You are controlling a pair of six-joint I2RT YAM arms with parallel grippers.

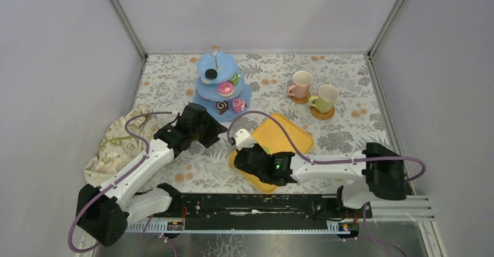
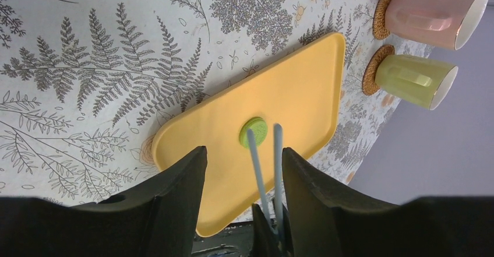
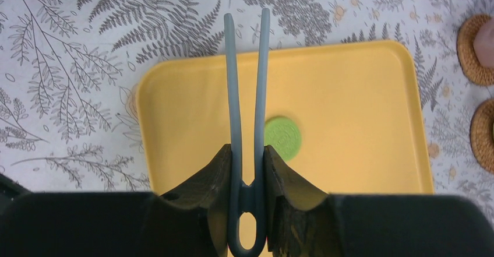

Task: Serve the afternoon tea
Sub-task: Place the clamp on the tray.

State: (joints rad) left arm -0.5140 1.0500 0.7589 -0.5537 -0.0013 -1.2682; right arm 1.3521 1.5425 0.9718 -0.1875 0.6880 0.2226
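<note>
**Tongs over the tray, seen from above and from both wrists.** The right gripper (image 3: 247, 155) is clamped on the hinge end of the blue-grey tongs (image 3: 233, 94), whose prongs stand parted and reach out above the yellow tray (image 3: 361, 123). The green pastry (image 3: 282, 138), a flat ridged disc, lies alone near the middle of the tray. In the right wrist view it sits just right of the right prong, not between the prongs. The left gripper (image 2: 244, 150) has its fingers well apart and holds nothing. The prongs show between those fingers, closer to one of them (whether they touch it cannot be told). At the back, the stand (image 1: 227, 64) carries several pastries on its tiers. The pink mug (image 1: 301, 84) and green mug (image 1: 326, 98) sit side by side to its right, well apart from the tray. The step in hand is probably taking the tongs away, with the disc already served onto the tray. To do it well, draw the left arm clear first, then move the tongs away without brushing the disc, since so thin a piece may flip or skid.
</note>
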